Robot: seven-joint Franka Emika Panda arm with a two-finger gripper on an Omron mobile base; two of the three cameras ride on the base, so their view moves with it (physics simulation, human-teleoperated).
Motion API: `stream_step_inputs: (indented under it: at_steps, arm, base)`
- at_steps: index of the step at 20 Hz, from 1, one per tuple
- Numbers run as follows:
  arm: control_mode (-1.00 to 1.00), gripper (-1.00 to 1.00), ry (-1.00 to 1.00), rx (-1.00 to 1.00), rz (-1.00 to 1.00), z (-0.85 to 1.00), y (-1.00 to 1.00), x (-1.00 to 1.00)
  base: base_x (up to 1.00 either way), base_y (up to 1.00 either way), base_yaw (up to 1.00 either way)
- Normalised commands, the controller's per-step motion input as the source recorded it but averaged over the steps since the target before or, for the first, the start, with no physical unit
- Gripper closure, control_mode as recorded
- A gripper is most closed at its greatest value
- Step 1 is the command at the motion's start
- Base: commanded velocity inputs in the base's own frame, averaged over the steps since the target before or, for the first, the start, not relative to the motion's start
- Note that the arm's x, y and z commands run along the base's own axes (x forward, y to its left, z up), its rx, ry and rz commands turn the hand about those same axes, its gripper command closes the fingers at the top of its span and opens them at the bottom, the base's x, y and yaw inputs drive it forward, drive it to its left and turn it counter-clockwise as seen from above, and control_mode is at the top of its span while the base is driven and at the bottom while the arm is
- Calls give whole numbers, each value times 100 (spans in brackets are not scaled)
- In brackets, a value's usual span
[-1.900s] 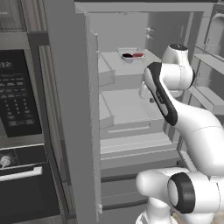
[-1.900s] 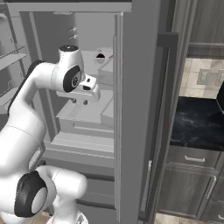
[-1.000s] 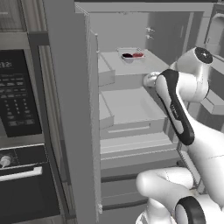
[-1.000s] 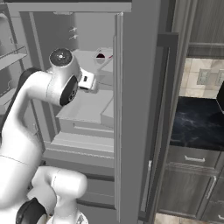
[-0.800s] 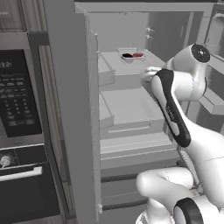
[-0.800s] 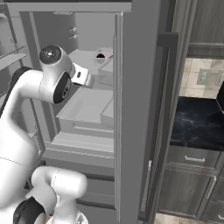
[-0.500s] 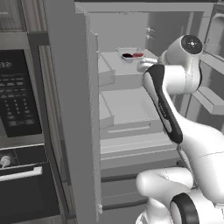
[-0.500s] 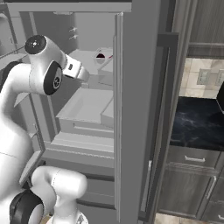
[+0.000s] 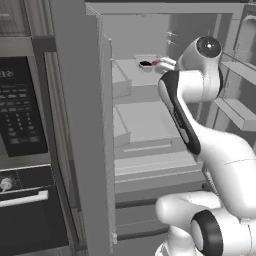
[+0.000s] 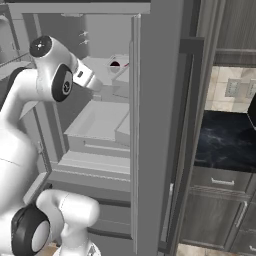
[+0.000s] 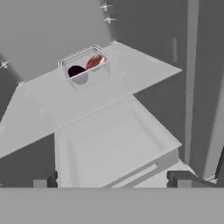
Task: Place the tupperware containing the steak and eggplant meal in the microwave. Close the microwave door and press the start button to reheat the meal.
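Inside the open fridge [image 9: 150, 125], the raised arm aims its spread, empty gripper [image 11: 113, 179] toward the tupperware [image 11: 84, 66].

We note the tupperware [image 11: 84, 65] clear-whitish, its steak and eggplant meal [image 11: 86, 67] black and red. Fridge shelf [image 11: 113, 83] plain pale grey. The microwave [image 9: 20, 107] black with grey keypad marks. The surface [image 10: 225, 142] beside the fridge is dark marbled black.

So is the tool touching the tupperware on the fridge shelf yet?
Apart. In the hand view the tupperware sits far up the shelf, while the open tool has its fingertips at the bottom edge, with bare shelf between.
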Motion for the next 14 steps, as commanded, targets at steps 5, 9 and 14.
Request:
stream_step_inputs:
  at_steps: [5,9,14]
  arm:
    - [-100,-100,-1,15,-15,0,-22,48]
    - [-100,-100,4,9,-9,0,-21,52]
    - [-100,-100,7,9,-4,2,-5,56]
  base:
    - [0,0,0]
    - [0,0,0]
    - [0,0,0]
